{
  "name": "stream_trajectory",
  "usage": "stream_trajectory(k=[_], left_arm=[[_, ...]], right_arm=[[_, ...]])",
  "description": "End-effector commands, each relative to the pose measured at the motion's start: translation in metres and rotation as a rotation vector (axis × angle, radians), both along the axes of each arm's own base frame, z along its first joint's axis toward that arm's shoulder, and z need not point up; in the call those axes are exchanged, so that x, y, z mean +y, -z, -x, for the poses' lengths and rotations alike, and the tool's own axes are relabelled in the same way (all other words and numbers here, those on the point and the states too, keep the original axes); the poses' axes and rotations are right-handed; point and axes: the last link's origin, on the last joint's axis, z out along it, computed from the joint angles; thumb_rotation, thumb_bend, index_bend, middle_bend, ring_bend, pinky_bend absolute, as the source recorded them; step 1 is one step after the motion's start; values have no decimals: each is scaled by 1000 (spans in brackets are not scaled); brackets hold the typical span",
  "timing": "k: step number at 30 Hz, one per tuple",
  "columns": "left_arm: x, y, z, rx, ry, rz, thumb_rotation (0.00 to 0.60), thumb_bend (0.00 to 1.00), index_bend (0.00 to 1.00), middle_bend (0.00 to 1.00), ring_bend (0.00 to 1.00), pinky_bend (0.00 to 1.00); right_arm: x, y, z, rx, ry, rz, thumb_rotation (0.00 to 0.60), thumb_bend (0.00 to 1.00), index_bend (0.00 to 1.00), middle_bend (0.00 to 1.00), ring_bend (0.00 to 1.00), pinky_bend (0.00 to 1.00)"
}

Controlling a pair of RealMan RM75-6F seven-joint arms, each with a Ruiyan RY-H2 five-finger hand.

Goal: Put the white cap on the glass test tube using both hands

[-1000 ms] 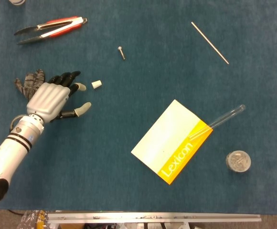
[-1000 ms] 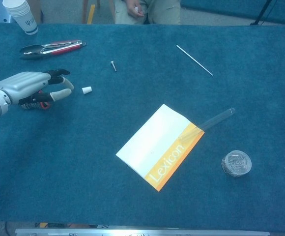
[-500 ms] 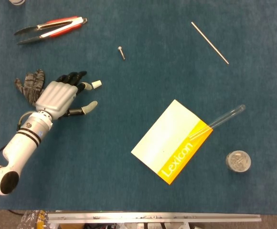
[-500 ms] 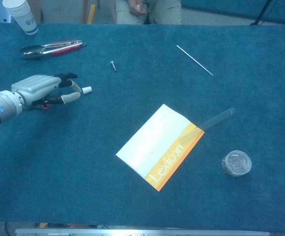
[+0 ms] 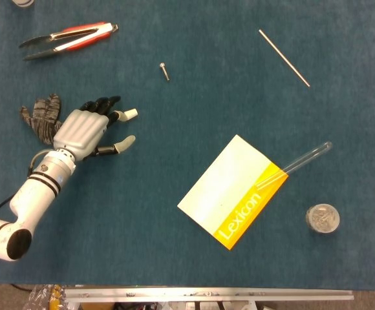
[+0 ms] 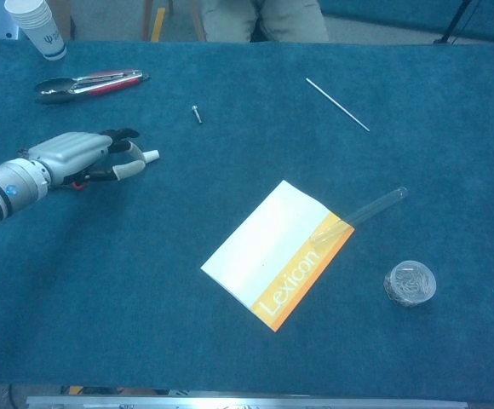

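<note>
The small white cap (image 5: 130,114) (image 6: 151,156) lies on the blue cloth left of centre. My left hand (image 5: 84,131) (image 6: 72,153) lies just left of it, fingers spread; one fingertip reaches the cap's left end and the thumb stays apart below it. Nothing is held. The glass test tube (image 5: 302,160) (image 6: 370,207) lies at the right, its lower end resting on the corner of a white and orange Lexicon notepad (image 5: 233,190). My right hand appears in neither view.
Red-handled tongs (image 5: 68,37) and a paper cup (image 6: 36,25) sit at the back left, with a dark glove (image 5: 41,116) beside my left hand. Behind the cap lies a screw (image 5: 165,71). A thin rod (image 5: 284,57) and a round clear container (image 5: 321,219) are to the right.
My left hand has come down and to the right until its fingertips reached the white cap. The cap, tube and notepad have stayed where they were.
</note>
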Motion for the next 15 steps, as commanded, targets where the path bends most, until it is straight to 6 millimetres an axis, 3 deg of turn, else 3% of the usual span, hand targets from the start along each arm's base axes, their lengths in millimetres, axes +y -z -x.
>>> stream_trajectory(k=[1, 15], left_arm=[[0, 1, -1, -4, -1, 2, 0, 211, 202, 0, 0, 0], [3, 5, -15, -21, 20, 8, 0, 211, 203, 0, 0, 0]], right_arm=[[0, 0, 0, -1, 1, 2, 600, 329, 179, 165, 98, 276], [4, -5, 5, -7, 7, 19, 600, 329, 179, 165, 98, 276]])
